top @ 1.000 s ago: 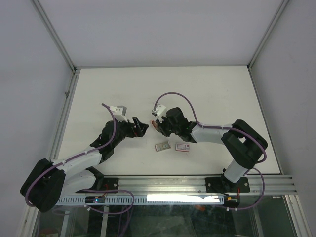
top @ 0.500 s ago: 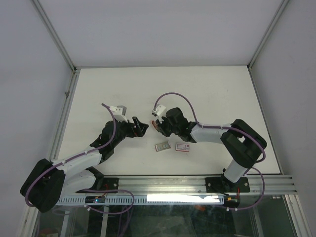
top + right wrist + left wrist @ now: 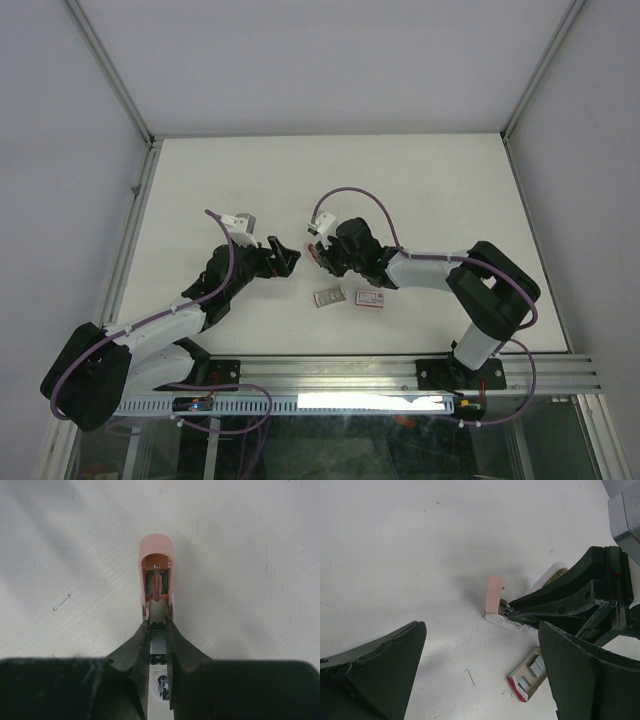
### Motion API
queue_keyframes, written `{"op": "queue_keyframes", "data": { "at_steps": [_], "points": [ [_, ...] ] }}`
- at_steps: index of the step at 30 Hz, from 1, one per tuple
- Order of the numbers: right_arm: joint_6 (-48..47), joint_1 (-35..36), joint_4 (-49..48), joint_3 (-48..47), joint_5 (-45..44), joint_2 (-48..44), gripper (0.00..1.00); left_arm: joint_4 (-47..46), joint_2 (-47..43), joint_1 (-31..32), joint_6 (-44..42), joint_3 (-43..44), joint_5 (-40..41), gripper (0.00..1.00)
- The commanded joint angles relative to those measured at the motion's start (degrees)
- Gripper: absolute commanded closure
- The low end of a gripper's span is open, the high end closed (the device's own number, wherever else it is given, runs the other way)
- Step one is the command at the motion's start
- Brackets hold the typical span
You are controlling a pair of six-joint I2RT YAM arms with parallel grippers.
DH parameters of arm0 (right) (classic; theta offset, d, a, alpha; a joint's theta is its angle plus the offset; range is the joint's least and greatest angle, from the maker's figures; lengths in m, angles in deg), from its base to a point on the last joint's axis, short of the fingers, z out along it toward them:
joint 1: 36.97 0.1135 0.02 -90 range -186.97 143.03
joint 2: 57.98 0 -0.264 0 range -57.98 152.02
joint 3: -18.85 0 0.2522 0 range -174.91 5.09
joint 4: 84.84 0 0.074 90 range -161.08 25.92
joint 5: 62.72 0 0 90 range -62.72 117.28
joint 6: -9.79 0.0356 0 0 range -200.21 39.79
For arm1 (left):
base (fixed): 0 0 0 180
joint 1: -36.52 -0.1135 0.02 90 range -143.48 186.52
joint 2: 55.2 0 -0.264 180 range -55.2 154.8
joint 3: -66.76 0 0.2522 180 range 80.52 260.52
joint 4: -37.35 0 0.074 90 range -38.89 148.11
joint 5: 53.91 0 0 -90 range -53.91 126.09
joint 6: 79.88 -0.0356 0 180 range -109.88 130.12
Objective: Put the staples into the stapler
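Currently the right gripper (image 3: 158, 625) pinches a strip of staples at the stapler (image 3: 156, 555), whose pink lid is swung up and open, mid-table (image 3: 420, 190). Left gripper (image 3: 287, 254) is just left of the stapler, fingers spread wide, holding nothing. Grey staple tray (image 3: 327, 297) lies flat on the near side of the stapler, silvery strips showing. White red-labelled staple box (image 3: 371, 298) sits just right of the tray, a gap between. One loose staple (image 3: 61, 602) lies beside the stapler.
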Motion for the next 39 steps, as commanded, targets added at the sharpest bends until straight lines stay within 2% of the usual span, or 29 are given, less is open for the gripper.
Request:
{"op": "queue_keyframes", "data": {
  "at_steps": [1,6,14,23,27,33,36,39],
  "points": [
    [-0.6,-0.3,-2.0,-0.6,-0.7,0.0,0.81,-2.2,-1.4,0.1,-0.7,0.1,0.7,0.01],
    [-0.3,-0.4,-2.3,-0.5,-0.5,-0.5,0.72,-2.2,-1.2,0.1,-0.7,0.1,0.7,0.01],
    [0.7,-0.4,-2.7,-0.2,0.0,-1.8,0.66,-2.0,-1.5,0.1,-0.9,0.1,1.1,0.01],
    [5.5,-0.3,-0.5,0.7,-2.1,-10.6,0.6,-1.4,-4.3,0.1,-1.8,-0.8,4.6,0.01],
    [11.1,0.9,7.5,0.5,-5.8,-15.5,0.59,-1.5,-5.5,0.1,-2.0,-1.5,6.2,0.01],
    [29.3,7.7,30.5,-6.8,-21.3,-15.9,0.59,-1.5,-5.5,0.1,-1.5,-1.7,6.9,0.01],
    [38.4,11.6,35.3,-7.2,-24.3,-14.5,0.6,-1.4,-5.6,0.1,-1.3,-1.7,7.0,0.01],
    [43.7,13.7,35.9,-6.2,-25.3,-13.1,0.62,-1.0,-6.4,0.1,-1.2,-1.8,7.7,0.01]
  ]
}}
